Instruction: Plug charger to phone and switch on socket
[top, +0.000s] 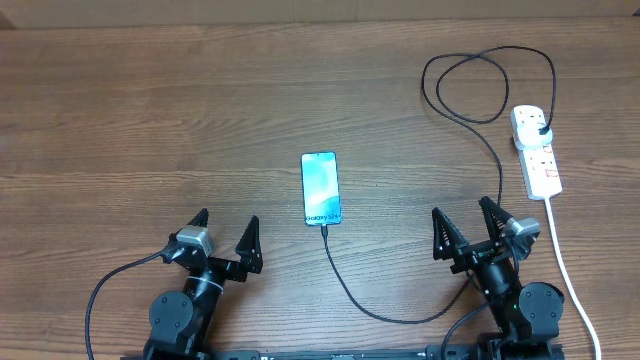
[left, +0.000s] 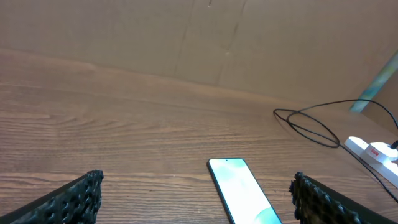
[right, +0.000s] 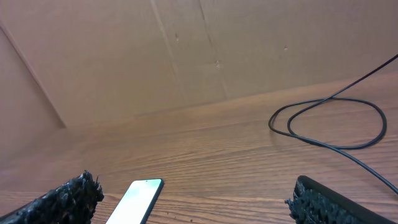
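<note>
phone with lit screen, dark "Galaxy" lettering across its near end, characters after it too small to read, no other legible text

The phone lies between the two end effectors, socket far right.

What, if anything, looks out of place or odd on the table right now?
Nothing is spilled or damaged. The one oddity is the charger: its slack cable loops beyond the socket and seems to pass under the open right gripper, where it might snag.
</note>
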